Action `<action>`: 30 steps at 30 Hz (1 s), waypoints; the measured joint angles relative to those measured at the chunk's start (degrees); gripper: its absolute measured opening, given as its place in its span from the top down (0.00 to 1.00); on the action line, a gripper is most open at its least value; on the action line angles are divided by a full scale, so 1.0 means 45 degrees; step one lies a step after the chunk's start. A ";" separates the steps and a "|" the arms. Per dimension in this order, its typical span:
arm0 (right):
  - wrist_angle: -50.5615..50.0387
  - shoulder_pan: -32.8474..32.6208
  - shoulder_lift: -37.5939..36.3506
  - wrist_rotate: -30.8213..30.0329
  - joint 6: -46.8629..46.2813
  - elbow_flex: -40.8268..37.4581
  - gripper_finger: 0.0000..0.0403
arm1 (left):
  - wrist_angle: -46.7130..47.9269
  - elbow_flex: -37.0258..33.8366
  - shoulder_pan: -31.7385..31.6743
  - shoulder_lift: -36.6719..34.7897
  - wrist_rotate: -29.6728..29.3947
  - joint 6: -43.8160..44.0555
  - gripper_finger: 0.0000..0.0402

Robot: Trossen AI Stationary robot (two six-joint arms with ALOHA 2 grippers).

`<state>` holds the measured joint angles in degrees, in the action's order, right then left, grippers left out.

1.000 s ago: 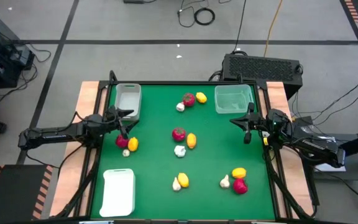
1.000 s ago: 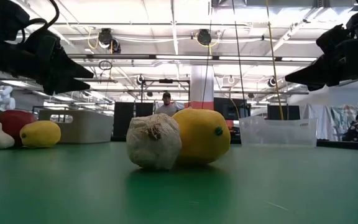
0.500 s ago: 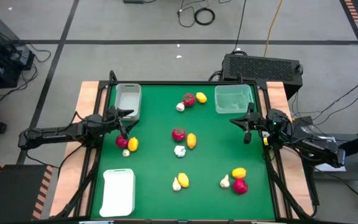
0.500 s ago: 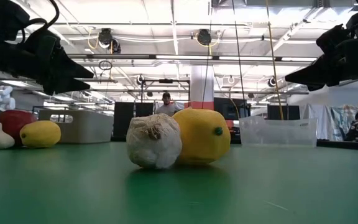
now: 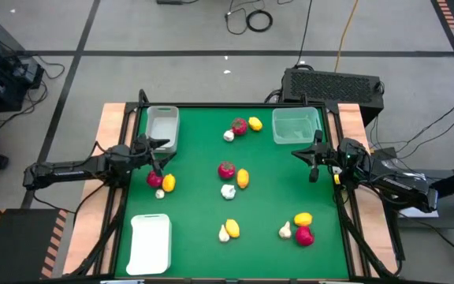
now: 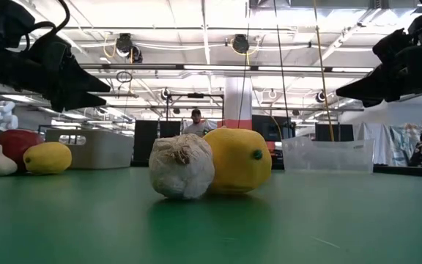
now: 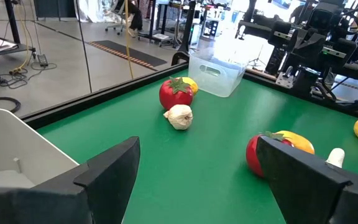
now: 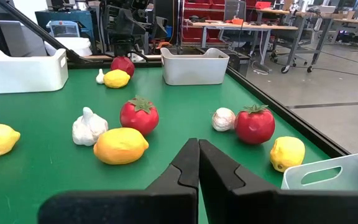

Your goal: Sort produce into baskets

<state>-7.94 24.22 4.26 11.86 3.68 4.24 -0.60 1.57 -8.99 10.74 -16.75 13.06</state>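
Observation:
Toy produce lies in small groups on the green table (image 5: 195,213): red fruits (image 5: 226,169), yellow-orange fruits (image 5: 243,178) and whitish bulbs (image 5: 228,191), each resting on the mat. A grey-white basket (image 5: 162,126) stands far left, a clear greenish basket (image 5: 295,125) far right, and a deep white basket (image 5: 150,243) near left. My left gripper (image 7: 197,168) hovers open at the left edge, beside a red fruit (image 5: 154,178) and a yellow one (image 5: 168,183). My right gripper (image 8: 197,155) hovers shut at the right edge, just near of the clear basket. Neither touches anything.
Wooden side rails (image 5: 113,126) flank the mat. A black case (image 5: 333,83) sits beyond the far edge. Bare mat lies between the groups, mostly on the near left-centre and mid right. People show far off in the room (image 6: 196,121).

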 joint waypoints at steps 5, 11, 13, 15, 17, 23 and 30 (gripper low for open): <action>0.0000 0.0001 0.0004 0.0000 0.0000 -0.0003 1.00 | -0.0001 0.0003 0.0000 0.0000 0.0003 0.0003 0.18; -0.0005 0.0001 0.0000 0.0000 0.0005 -0.0003 1.00 | 0.0003 0.0004 -0.0001 0.0000 -0.0001 0.0004 0.18; -0.0005 0.0001 -0.0001 0.0000 0.0037 -0.0003 1.00 | -0.0001 -0.0001 0.0002 0.0000 -0.0001 0.0003 0.18; 0.0000 -0.0001 0.0001 0.0000 0.0574 -0.0002 1.00 | 0.0000 0.0004 0.0000 0.0000 0.0003 0.0000 0.18; 0.0000 -0.0004 0.0000 0.0000 0.0707 -0.0003 1.00 | -0.0001 0.0004 0.0002 0.0000 0.0000 0.0004 0.18; 0.0110 0.0001 -0.0006 0.0029 -0.1535 -0.0003 1.00 | -0.0001 0.0000 0.0003 0.0000 -0.0001 -0.0001 0.18; 0.0378 -0.0003 0.0008 -0.0084 -0.5801 -0.0003 1.00 | -0.0108 -0.0001 0.0004 0.0000 -0.0001 0.0018 0.18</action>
<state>-6.25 24.21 4.29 11.48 -22.42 4.23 -1.08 1.56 -8.97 10.74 -16.75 13.15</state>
